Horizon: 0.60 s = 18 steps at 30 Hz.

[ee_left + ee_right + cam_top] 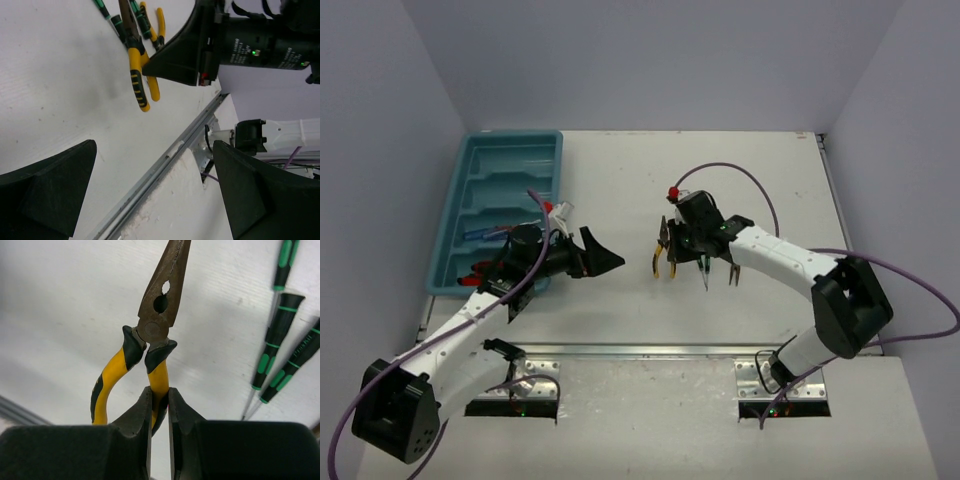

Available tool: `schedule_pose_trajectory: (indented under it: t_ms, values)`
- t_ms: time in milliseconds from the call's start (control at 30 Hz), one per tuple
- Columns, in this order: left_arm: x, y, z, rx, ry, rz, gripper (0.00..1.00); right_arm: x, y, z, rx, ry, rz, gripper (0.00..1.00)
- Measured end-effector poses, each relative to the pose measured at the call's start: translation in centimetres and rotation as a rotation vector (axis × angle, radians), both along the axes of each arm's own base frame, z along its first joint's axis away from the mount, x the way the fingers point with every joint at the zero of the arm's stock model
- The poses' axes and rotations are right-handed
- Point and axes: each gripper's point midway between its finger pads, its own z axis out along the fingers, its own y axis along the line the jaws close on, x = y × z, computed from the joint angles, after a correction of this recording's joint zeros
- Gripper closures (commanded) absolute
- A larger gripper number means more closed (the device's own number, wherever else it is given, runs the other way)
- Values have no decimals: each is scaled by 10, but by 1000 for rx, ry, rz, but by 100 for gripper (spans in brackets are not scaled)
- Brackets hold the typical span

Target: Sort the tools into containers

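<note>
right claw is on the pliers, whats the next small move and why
Probably a handover to the left claw. The right one is shut on one yellow handle of the pliers, the screwdrivers lie close beside them, and the tray sits well off to the left, so the left claw should take them for the carry.

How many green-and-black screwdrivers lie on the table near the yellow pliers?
3, all to the right of the pliers in the right wrist view: one screwdriver at the top edge, one below it, one at the right edge. More may lie outside the frame.
</note>
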Motion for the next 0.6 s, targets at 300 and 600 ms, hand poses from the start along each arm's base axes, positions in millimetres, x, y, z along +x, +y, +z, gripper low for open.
schedule_pose_trajectory:
  t_ms: [300,600]
  values:
    - [3,-43,-13,-1,-30,-74,21,-11,32,56,239,-40,79,100]
    - [26,-76,4,-2,-75,-83,44,-28,43,64,313,10,134,100]
